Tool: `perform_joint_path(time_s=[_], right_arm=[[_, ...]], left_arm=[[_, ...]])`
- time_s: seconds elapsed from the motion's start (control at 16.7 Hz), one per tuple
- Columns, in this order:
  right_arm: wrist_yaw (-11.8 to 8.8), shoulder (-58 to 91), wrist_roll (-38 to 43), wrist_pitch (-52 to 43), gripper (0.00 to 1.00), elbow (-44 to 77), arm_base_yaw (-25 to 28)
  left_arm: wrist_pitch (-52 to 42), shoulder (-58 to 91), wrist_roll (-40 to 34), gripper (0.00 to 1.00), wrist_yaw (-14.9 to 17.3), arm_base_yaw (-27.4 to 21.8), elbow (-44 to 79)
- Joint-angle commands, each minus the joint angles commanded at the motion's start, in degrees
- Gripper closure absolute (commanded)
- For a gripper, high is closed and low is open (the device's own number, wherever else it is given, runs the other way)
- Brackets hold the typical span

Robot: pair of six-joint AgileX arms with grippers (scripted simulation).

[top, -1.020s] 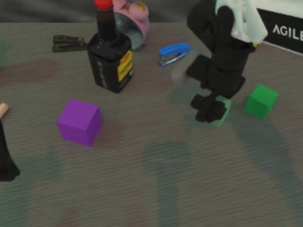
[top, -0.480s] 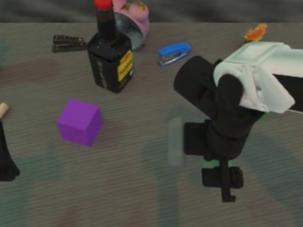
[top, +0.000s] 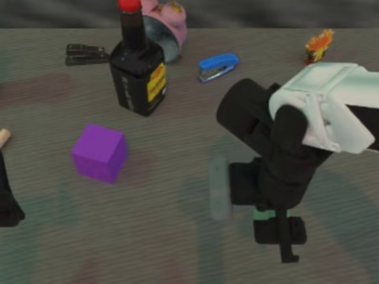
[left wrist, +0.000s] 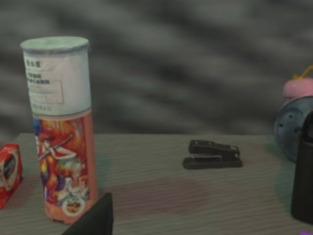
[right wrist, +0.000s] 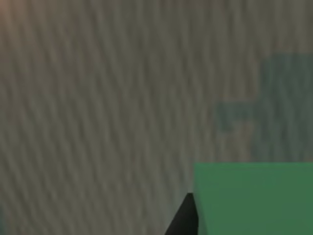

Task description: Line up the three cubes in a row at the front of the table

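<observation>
The large purple cube (top: pixel 99 152) rests on the table (top: pixel 160 236) left of the middle. My right gripper (top: pixel 277 229) hovers near the front, right of centre, shut on the pale sage-green cube (top: pixel 264 213), of which only a sliver shows under the wrist. In the right wrist view that cube (right wrist: pixel 254 200) fills the corner beside one dark fingertip (right wrist: pixel 186 220). The bright green cube is hidden, with the right arm covering the spot where it stood. My left gripper (top: pixel 6 204) is parked at the left edge, open, one fingertip (left wrist: pixel 95 220) showing.
A dark sauce bottle (top: pixel 136 71), a blue stapler (top: pixel 218 66), a black stapler (top: pixel 86 54), a pink-topped clock (top: pixel 166 23) and an orange toy (top: pixel 318 42) stand along the back. A tall snack can (left wrist: pixel 61 127) stands at the far left.
My right arm has carried the pale sage-green cube from the back right toward the front. It now covers the bright green cube. The purple cube and left arm have not moved.
</observation>
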Motion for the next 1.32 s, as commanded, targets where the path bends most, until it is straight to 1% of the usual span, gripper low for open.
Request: perform_joint_path(time_s=[0.42, 0.72, 1.32], right_arm=[[0.0, 5.1, 0.1, 13.7, 1.0, -8.0, 0.2], [0.0, 5.7, 0.0, 14.8, 1.0, -8.8, 0.3], [0.0, 5.7, 0.0, 14.8, 0.25, -8.8, 0.3]], left_arm=[[0.0, 0.0, 0.0, 0.0, 0.0, 0.0, 0.0], [0.0, 0.0, 0.0, 0.0, 0.0, 0.0, 0.0], [0.0, 0.0, 0.0, 0.0, 0.0, 0.0, 0.0]])
